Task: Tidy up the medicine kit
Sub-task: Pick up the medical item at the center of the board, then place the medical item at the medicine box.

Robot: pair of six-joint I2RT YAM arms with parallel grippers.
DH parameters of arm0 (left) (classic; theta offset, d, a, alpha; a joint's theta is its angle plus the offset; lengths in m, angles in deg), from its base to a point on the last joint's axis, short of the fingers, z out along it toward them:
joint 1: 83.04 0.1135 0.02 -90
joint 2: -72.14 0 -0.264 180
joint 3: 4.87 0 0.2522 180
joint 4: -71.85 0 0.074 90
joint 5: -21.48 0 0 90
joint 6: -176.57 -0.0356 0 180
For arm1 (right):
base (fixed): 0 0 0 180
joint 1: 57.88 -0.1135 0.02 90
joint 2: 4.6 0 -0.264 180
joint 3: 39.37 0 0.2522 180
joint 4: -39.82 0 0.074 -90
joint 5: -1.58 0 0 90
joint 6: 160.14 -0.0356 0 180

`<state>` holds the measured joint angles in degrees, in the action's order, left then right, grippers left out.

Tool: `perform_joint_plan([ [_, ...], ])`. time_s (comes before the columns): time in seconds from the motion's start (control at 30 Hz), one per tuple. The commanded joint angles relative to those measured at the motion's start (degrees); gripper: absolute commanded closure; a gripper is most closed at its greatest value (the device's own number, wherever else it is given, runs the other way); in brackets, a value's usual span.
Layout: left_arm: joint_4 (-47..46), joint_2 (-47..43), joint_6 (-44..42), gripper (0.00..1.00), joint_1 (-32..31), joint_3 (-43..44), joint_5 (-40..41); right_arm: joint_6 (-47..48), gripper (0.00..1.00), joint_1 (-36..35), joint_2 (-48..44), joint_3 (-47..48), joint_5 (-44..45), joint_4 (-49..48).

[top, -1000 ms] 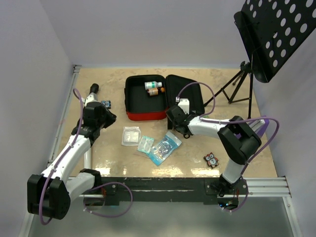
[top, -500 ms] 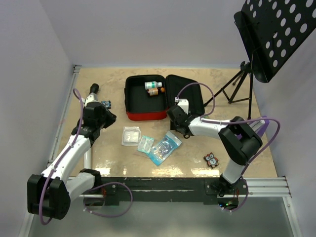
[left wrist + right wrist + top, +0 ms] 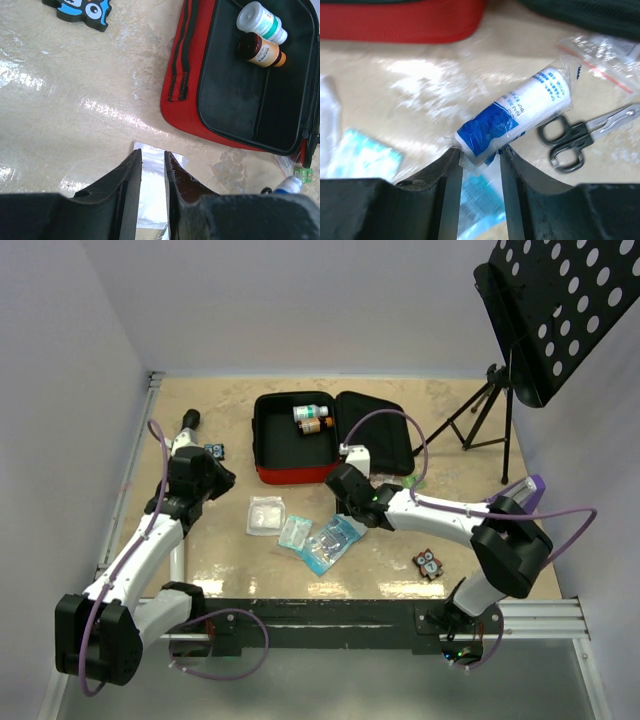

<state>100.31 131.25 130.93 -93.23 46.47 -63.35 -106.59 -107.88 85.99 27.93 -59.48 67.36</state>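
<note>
Swung left since 1 second ago, the right arm now sits just in front of the medicine kit (image 3: 295,475) rather than by its lid. The right fingers (image 3: 451,162) are closed on the blue end of a wrapped bandage roll (image 3: 520,112), with scissors (image 3: 572,137) just beside it. That kit lies open on the table (image 3: 225,420) with 2 bottles (image 3: 312,418) in its base; left of the kit, the left fingers (image 3: 135,162) stand a narrow gap apart, holding nothing, with a white packet (image 3: 153,190) showing between them.
</note>
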Motion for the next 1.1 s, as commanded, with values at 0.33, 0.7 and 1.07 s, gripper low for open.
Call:
perform_joint_plan([
  [0.33,-0.55,-1.9,0.03,0.71,0.0,-0.67,0.46,-1.27,0.73,-7.22,-5.96,18.08,4.79,8.72],
  [0.7,0.24,-2.34,-0.41,0.71,0.0,-0.32,0.81,2.08,0.72,-0.37,16.18,35.3,2.79,3.0],
  [1.07,0.68,-1.02,-1.29,0.71,0.0,0.3,1.77,2.08,0.58,4.56,31.66,50.25,0.23,3.97],
])
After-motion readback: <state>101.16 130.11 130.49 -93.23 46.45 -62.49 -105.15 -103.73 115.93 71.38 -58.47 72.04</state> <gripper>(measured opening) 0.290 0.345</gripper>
